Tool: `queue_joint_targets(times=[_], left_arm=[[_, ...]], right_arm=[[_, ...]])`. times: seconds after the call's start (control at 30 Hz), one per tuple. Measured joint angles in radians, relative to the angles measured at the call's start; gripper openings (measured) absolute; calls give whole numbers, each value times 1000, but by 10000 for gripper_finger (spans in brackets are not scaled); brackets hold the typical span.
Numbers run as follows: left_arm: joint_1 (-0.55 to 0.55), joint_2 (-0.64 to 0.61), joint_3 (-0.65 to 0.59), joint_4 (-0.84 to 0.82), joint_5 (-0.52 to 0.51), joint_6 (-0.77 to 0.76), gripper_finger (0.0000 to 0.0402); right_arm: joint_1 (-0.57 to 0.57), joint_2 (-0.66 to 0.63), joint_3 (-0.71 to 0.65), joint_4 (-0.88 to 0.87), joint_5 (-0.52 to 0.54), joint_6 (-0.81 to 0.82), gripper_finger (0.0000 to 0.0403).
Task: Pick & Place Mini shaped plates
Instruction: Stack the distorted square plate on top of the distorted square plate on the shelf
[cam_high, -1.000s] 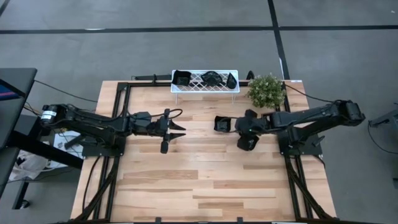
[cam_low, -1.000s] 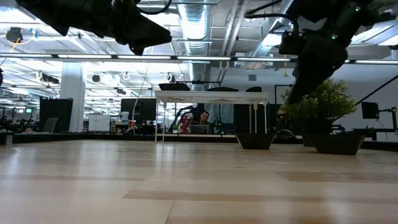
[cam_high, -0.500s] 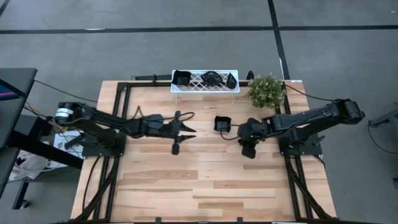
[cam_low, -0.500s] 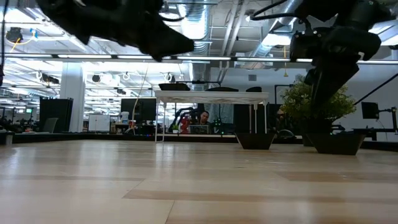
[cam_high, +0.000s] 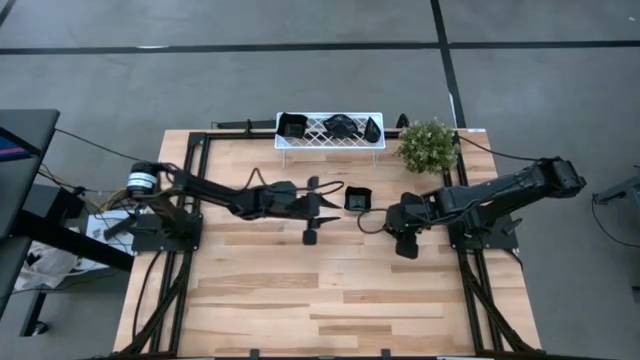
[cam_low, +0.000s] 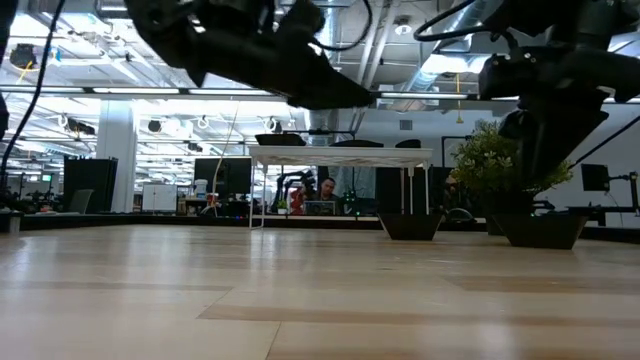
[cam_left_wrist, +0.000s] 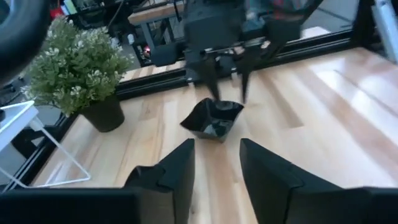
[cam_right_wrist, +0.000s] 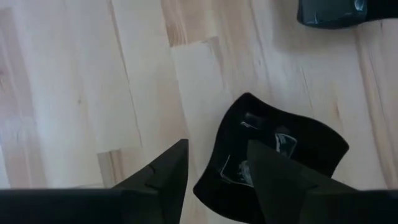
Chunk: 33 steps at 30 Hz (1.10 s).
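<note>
High view shows the left end effector (cam_high: 327, 203) reaching across the middle of the wooden surface (cam_high: 330, 300), its two fingers spread with nothing between them, the tips just short of a small black dish (cam_high: 357, 198) that lies flat on the boards. From the left wrist view a second dish (cam_left_wrist: 213, 119) sits straight ahead of the parted fingers (cam_left_wrist: 177, 177), apart from them, and the other arm's fingers stand over its far side. The right end effector (cam_high: 384, 211) comes in from the opposite side, over this second dish; in the right wrist view its fingers (cam_right_wrist: 163, 171) are spread, and the glossy dish (cam_right_wrist: 273, 155) lies on the boards just past them, not pinched. Whether a fingertip touches its rim cannot be told. Farther back, a white wire rack (cam_high: 329, 131) stands at the far edge of the surface and carries three more black dishes: a square one (cam_high: 292, 125) at one end, another (cam_high: 340, 126) in the middle and a leaf-shaped one (cam_high: 372, 128) at the other end. A green potted plant (cam_high: 428, 146) stands just beside the rack, near the right arm.
</note>
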Motion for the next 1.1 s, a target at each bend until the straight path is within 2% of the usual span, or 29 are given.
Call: queue_joint_targets(times=[0.13, 0.27, 0.37, 0.6, 0.87, 1.1], left_arm=[[26, 58, 37, -1, -2, 0, 153], [39, 89, 56, 0, -3, -1, 164], [42, 111, 75, 0, -2, -3, 164], [36, 202, 167, -5, 8, -55, 157], [41, 314, 288, -128, 7, -58, 157], [30, 325, 300, -226, 7, -76, 156]], right_arm=[[7, 0, 0, -11, 2, -28, 151], [40, -6, 0, -68, 73, -37, 137], [78, -8, 0, -84, 114, -18, 125], [192, -8, 0, -99, 124, -15, 109], [312, -8, 0, -111, 156, -4, 108], [379, -42, 0, -115, 310, 68, 108]])
